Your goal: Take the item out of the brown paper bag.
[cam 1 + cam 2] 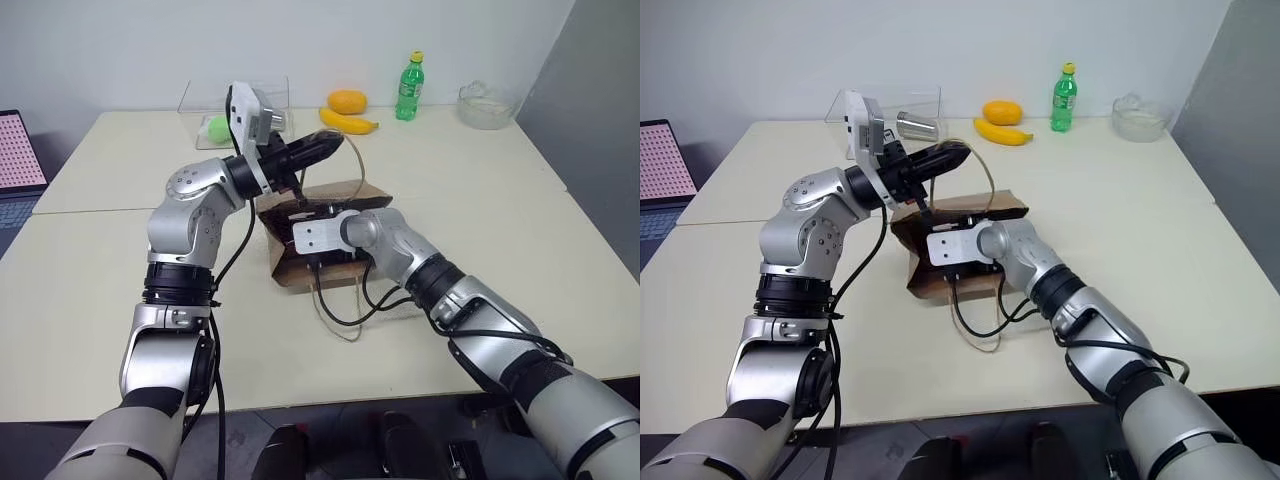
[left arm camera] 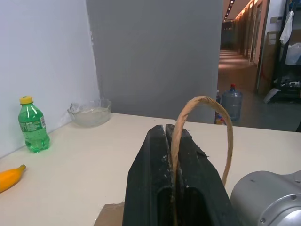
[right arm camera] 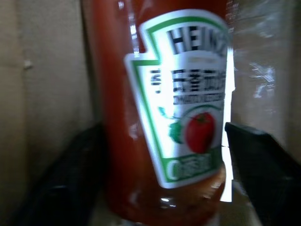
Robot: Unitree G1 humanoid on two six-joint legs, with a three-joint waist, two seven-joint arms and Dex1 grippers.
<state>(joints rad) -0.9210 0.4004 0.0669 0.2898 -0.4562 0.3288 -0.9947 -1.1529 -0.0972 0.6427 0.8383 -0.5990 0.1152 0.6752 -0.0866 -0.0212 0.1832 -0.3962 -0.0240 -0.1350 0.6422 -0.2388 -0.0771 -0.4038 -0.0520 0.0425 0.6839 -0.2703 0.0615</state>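
The brown paper bag [image 1: 285, 268] stands on the table's middle with its mouth held open. My left gripper [image 2: 171, 129] is shut on one tan loop handle [image 2: 207, 101] and holds it raised above the bag [image 1: 1005, 205]. My right arm's wrist [image 1: 320, 235] reaches into the bag's mouth. In the right wrist view the item [image 3: 141, 94], a dark red ketchup bottle with a green-edged label, stands between the two black fingers [image 3: 254, 155] of my right gripper [image 3: 160, 129]. The fingers are spread wide, one on each side of the bottle. The bottle's cap is out of view.
At the table's far edge stand a green bottle with a yellow cap [image 1: 409, 87], a banana [image 1: 350, 122], an orange fruit [image 1: 347, 100], a glass bowl [image 1: 485, 105] and a clear box [image 1: 200, 100] holding a green ball [image 1: 217, 127]. A laptop [image 1: 20, 155] sits far left.
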